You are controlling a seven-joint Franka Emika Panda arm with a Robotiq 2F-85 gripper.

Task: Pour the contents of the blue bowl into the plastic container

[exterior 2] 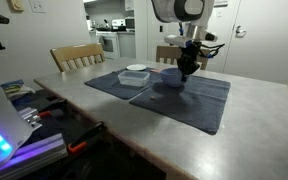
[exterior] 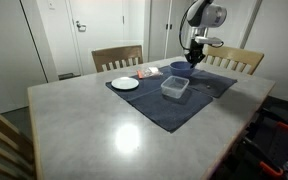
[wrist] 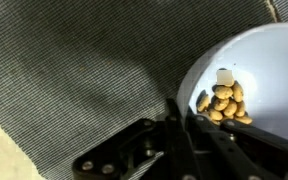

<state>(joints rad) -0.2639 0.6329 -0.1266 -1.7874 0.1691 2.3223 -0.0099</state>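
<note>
First, the blue bowl (exterior: 179, 69): upright on a dark cloth, near the table's far edge in an exterior view; in the wrist view (wrist: 254, 60) its inside looks pale under the light.
Contents: a heap of small brown pieces (wrist: 224, 103) against the bowl's wall on the gripper's side, with one white bit (wrist: 224, 77) at the top of the heap.
Gripper (wrist: 184, 118): comes down from above and is closed tight on the blue bowl's rim, one finger inside the wall, one outside.
Plastic container (exterior: 175, 87): just beside the bowl, on the neighbouring cloth, one step further from the far edge; in an exterior view (exterior 2: 136, 73) it sits apart from the gripper.
Cloths (exterior: 174, 108): two lie slantwise side by side across the far half of the table, one under the bowl, one under container and plate.
White plate (exterior: 125, 83): at its cloth's corner, on the far side of the container from the gripper, well apart from the bowl.
Small reddish thing (exterior: 144, 74): between plate and bowl, too small to name.
Table (exterior: 104, 130): grey and glossy; its near half carries a patch of glare.
Chairs (exterior: 117, 57): two wooden backs stand along the far edge, one right behind the arm (exterior: 204, 18).
</note>
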